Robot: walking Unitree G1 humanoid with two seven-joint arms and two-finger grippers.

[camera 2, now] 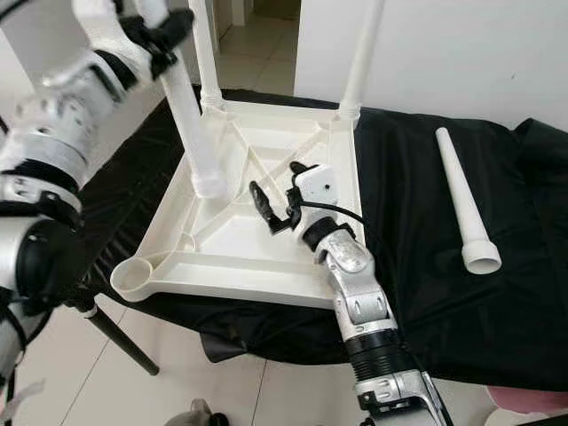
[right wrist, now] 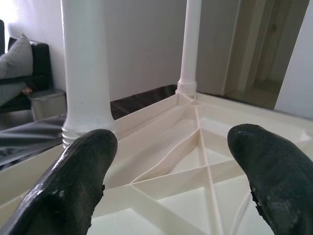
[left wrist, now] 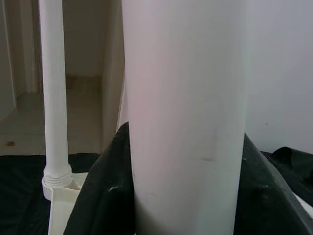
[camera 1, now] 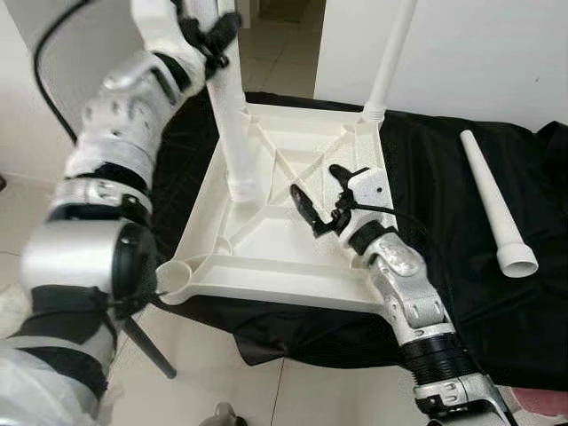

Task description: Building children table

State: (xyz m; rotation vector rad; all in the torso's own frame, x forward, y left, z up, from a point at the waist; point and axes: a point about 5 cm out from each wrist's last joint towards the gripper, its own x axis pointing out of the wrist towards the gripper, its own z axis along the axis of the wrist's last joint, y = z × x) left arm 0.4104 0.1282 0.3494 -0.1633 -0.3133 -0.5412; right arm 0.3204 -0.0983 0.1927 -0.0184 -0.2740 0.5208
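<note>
The white plastic tabletop (camera 1: 266, 257) lies upside down on the black-draped surface (camera 1: 444, 293), its ribbed underside facing up. Two white legs stand upright in its far corners (camera 1: 390, 53). A third leg (camera 1: 232, 115) stands tilted on the ribbing, clamped high up in my left pincer (camera 1: 213, 40). The fourth leg (camera 1: 494, 200) lies loose on the cloth, well apart to the right.

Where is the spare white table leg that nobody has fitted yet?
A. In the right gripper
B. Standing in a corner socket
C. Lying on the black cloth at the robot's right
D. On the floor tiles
C: the loose leg lies flat on the black cloth, beside the upturned tabletop.
</note>
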